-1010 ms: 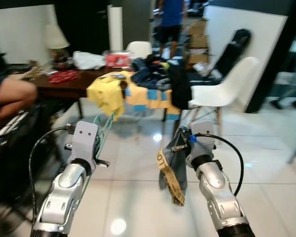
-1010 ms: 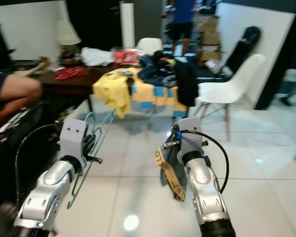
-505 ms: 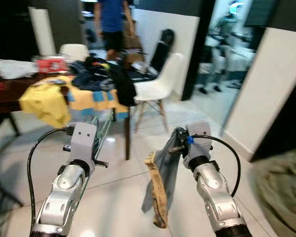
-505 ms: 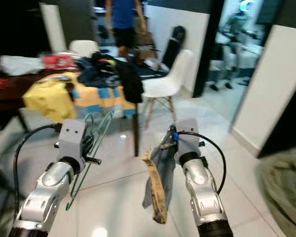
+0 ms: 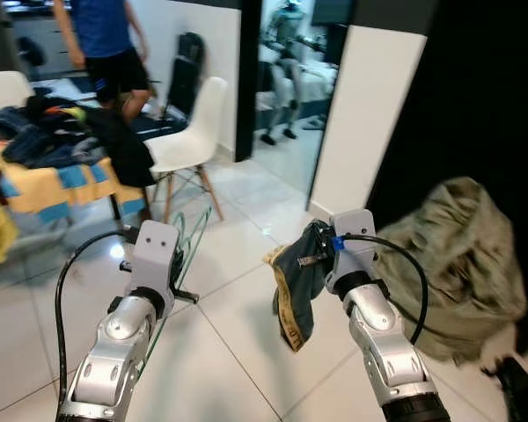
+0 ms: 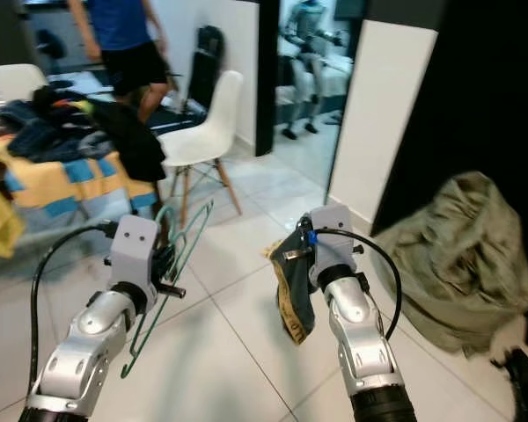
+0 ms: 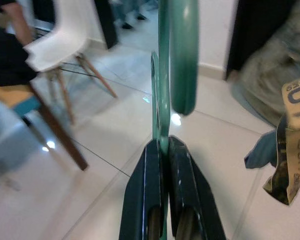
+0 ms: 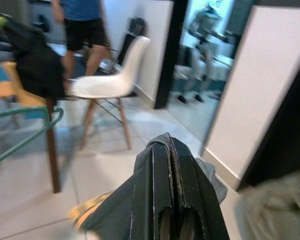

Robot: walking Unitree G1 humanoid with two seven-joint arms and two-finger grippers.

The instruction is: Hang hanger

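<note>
Green wire hanger [image 6: 178,255] hangs at lower left of the frame, pinched by the clenched jaws of the left gripper [image 7: 163,165] above the white tiled floor [image 6: 238,343]. At centre, the right gripper [image 8: 166,165] has its jaws clamped on a dark grey garment with a yellow printed band [image 6: 292,286]. Behind stand a white plastic chair [image 6: 207,132], a clothes-heaped tabletop [image 6: 44,180] at upper left, a person in blue, and an olive cloth heap [image 6: 462,255] at right
</note>
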